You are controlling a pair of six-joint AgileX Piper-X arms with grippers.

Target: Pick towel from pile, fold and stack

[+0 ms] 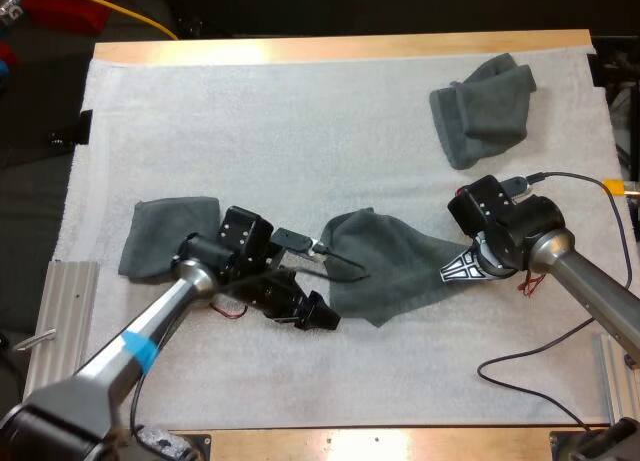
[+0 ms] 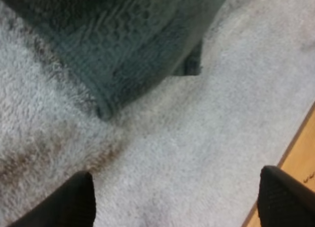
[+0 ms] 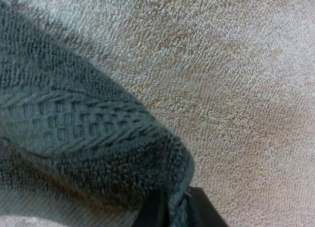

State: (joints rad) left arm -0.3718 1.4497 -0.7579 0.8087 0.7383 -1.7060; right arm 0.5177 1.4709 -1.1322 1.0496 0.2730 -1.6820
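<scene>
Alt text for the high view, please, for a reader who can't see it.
The right tool pinches the right corner of a grey-green towel in the middle, while the open left tool sits at its near-left edge. A second towel lies to the left; a crumpled towel lies far right.

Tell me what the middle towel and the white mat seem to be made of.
The middle towel looks like terry cloth, probably cotton: matte grey-green pile with a woven ribbed band. The white mat seems a fuzzy looped textile too, matte; its fibre is unclear.
</scene>
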